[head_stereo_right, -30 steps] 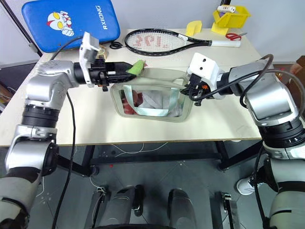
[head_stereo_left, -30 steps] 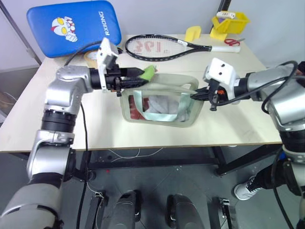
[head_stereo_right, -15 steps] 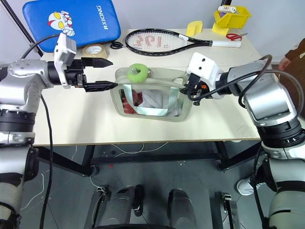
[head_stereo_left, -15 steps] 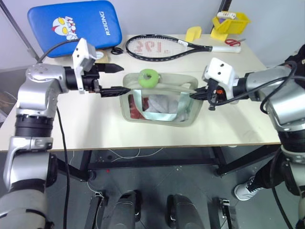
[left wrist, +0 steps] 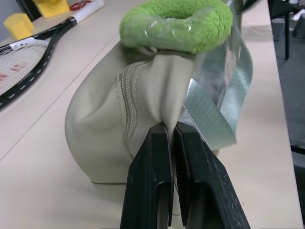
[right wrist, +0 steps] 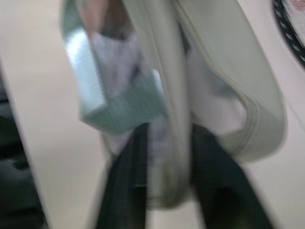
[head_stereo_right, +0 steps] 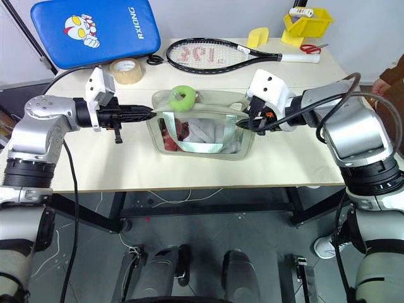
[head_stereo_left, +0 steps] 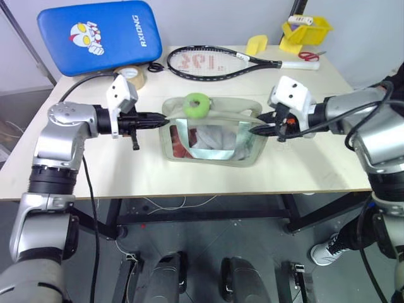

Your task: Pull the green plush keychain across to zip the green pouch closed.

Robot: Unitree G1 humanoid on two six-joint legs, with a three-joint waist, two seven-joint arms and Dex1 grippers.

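The green pouch [head_stereo_left: 211, 142] stands upright mid-table, its clear window facing me with red-white contents inside. The green plush keychain [head_stereo_left: 196, 104] rests on top of the pouch near its left end, with nothing gripping it. My left gripper [head_stereo_left: 165, 118] reaches in level from the left and is shut on the fabric of the pouch's left end; the left wrist view shows its fingers [left wrist: 152, 157] pinching the pouch [left wrist: 105, 119] just under the keychain [left wrist: 176, 24]. My right gripper [head_stereo_left: 255, 129] is at the pouch's right end, open, straddling the rim [right wrist: 171, 95].
A blue pad [head_stereo_left: 98, 28] leans at the back left, with a tape roll [head_stereo_left: 132, 76] in front of it. A racket [head_stereo_left: 214, 60] lies across the back. A yellow bin [head_stereo_left: 305, 28] and scissors [head_stereo_left: 308, 55] sit at the back right. A person's sleeve [head_stereo_right: 394, 69] shows at the right edge.
The left gripper let go of the keychain, drew back open, then came in lower and shut on the pouch's left end. The right gripper's fingers have parted at the right end.
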